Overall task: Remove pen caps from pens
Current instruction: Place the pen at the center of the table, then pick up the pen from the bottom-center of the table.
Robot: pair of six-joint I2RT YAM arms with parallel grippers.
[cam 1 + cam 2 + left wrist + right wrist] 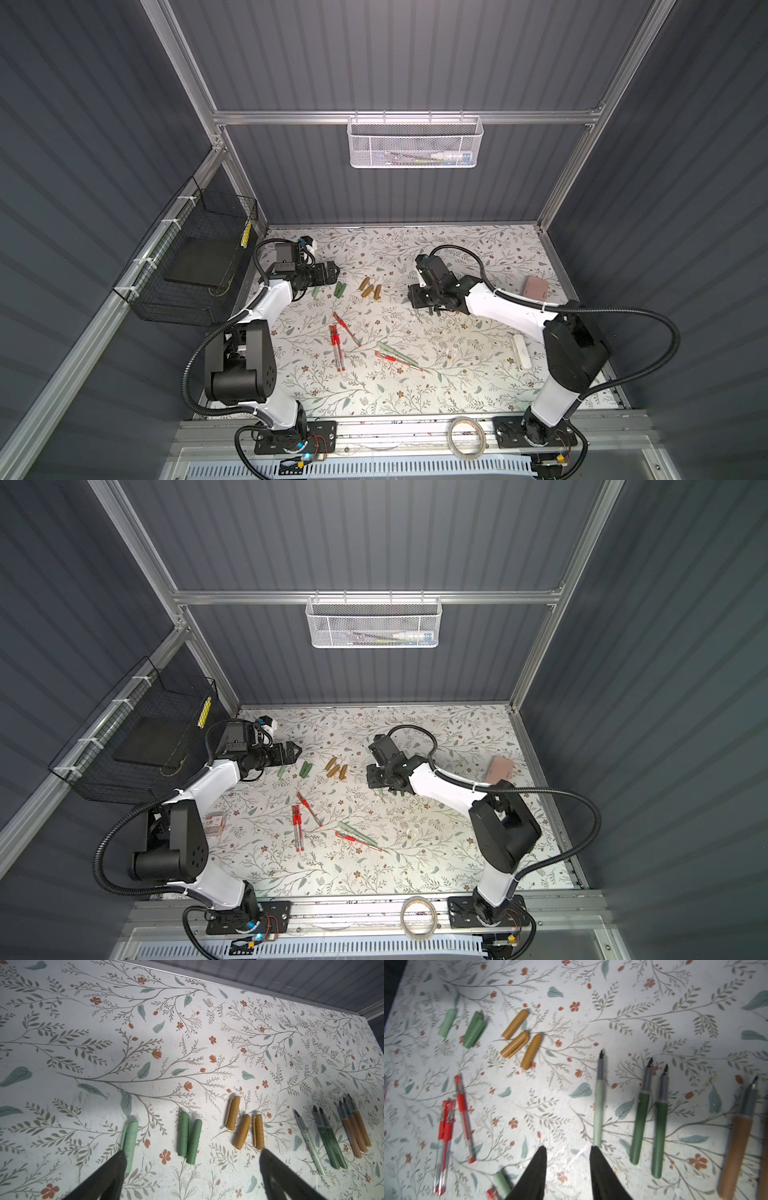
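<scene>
My right pincer (568, 1148) is parted and empty above the table (654, 991), the uncapped pale green pen (598, 1109) just beyond one fingertip. My left pincer (193, 1150) gapes wide over loose caps (243, 1130). The capped red pens (446, 1126) nearby look light, slick, rollable: I'd pinch barrel mid-length, cap separately.

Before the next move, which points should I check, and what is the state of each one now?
1. Left claw open, empty: ok.
2. Right claw open, empty: ok.
3. Right claw clear of pale green pen: cannot tell; the pen's end lies right beside it.
4. Red pens uncapped: not ok; caps are on.
5. Brown pens uncapped: ok; gold caps lie loose.
</scene>
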